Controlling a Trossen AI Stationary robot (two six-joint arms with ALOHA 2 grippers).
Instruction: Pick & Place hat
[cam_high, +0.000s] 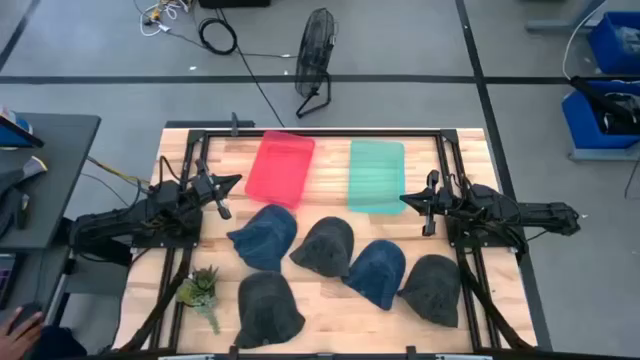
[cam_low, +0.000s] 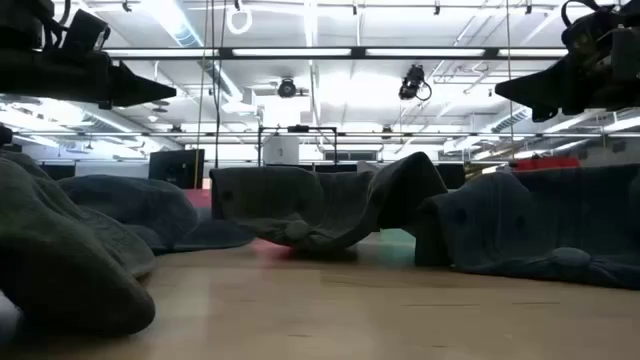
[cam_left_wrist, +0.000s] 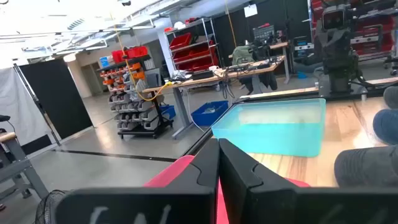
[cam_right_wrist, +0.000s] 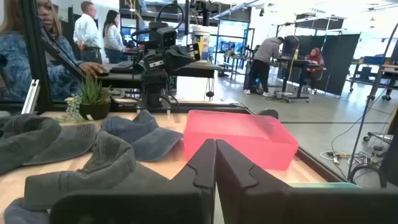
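Note:
Several caps lie flat on the wooden table in the high view: a blue cap (cam_high: 264, 235), a dark grey cap (cam_high: 326, 246), another blue cap (cam_high: 378, 272), a dark cap (cam_high: 434, 288) and a dark cap (cam_high: 268, 306) near the front edge. My left gripper (cam_high: 238, 181) hovers shut near the red bin (cam_high: 280, 168), above the table's left side. My right gripper (cam_high: 404, 199) hovers shut beside the teal bin (cam_high: 376, 176). In the wrist views the left gripper (cam_left_wrist: 219, 152) and the right gripper (cam_right_wrist: 216, 152) show their fingertips together, holding nothing.
A small potted plant (cam_high: 200, 289) stands at the table's front left. A floor fan (cam_high: 315, 55) stands beyond the far edge. People show in the room beyond the table (cam_right_wrist: 37, 43). Bare wood lies between the bins and the caps.

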